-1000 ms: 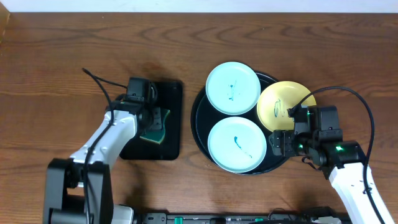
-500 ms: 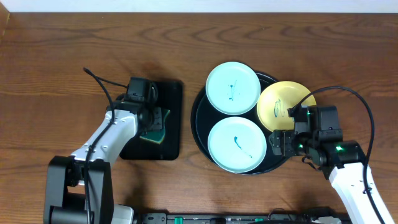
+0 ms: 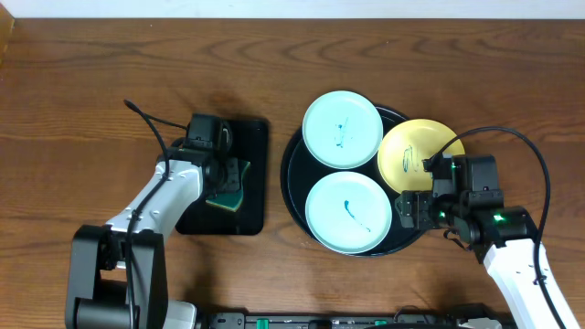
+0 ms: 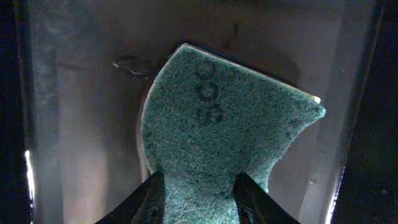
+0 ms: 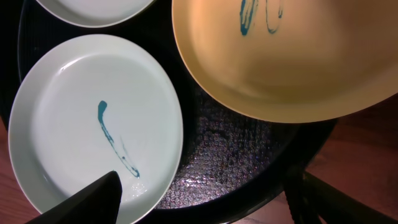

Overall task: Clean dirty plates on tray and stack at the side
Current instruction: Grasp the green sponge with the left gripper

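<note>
1. Starting at the left: wooden table [image 3: 91,91], with the left arm reaching in from its near edge.
2. Rectangular tray [image 3: 251,137]: small and black, lying left of centre. A strip of table separates it from the round tray.
3. Left gripper [image 4: 200,193]: positioned over the rectangular tray, pincer clamped on a green sponge [image 4: 230,130]. The wrist view shows one finger on each side of the sponge's near end. The pad is pinched to a narrow waist there and bowed (a faint printed mark shows on its face). Whether its far corners rest on the tray floor cannot be told.
4. Round tray [image 3: 292,178]: glossy black with a raised rim, right of centre. All three plates are on it; none is stacked at the side.
5. Far mint plate [image 3: 342,129]: sits at the tray's far-left part, its far edge passing over the rim. A small teal smear marks its centre.
6. Near mint plate [image 3: 348,212]: sits on the tray's near part, just beside the far one. A teal streak runs across its centre.
7. Yellow plate [image 3: 419,155]: sits at the tray's right part, its right edge reaching past the rim. Teal scribbles are visible in its centre.
8. Right gripper [image 5: 204,186]: hovers at the tray's near-right rim with its fingers spread wide apart and nothing gripped. One fingertip is over the near mint plate's edge, and the yellow plate lies just beyond. No contact is seen.
</note>
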